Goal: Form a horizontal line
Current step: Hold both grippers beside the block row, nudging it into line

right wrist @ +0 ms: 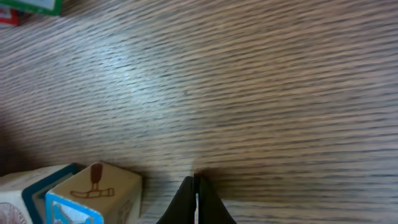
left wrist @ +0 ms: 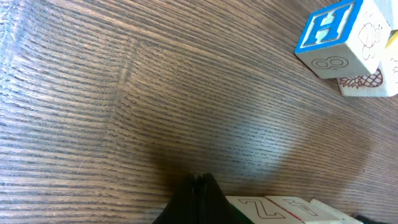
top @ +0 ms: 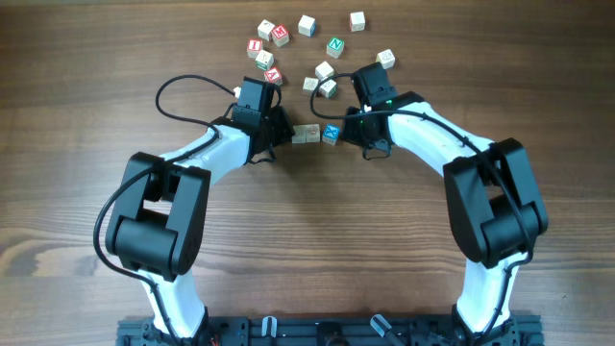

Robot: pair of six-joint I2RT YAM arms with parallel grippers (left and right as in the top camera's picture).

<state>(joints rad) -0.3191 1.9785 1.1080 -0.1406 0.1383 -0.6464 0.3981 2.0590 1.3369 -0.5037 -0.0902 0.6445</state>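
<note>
This has the look of a robotics lab: a plain wood-grain bench (top: pixel 317 240), a left arm (top: pixel 207 154) and a right arm (top: pixel 432 135) in black and white fixed to a black rail (top: pixel 317 332) at its edge, a cable (top: pixel 192 79) looping loose, and lettered wooden cubes (top: pixel 307 25) scattered beyond them.

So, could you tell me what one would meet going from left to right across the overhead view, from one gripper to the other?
The left gripper → two pale beige cubes → cyan-faced cube → right gripper.
</note>
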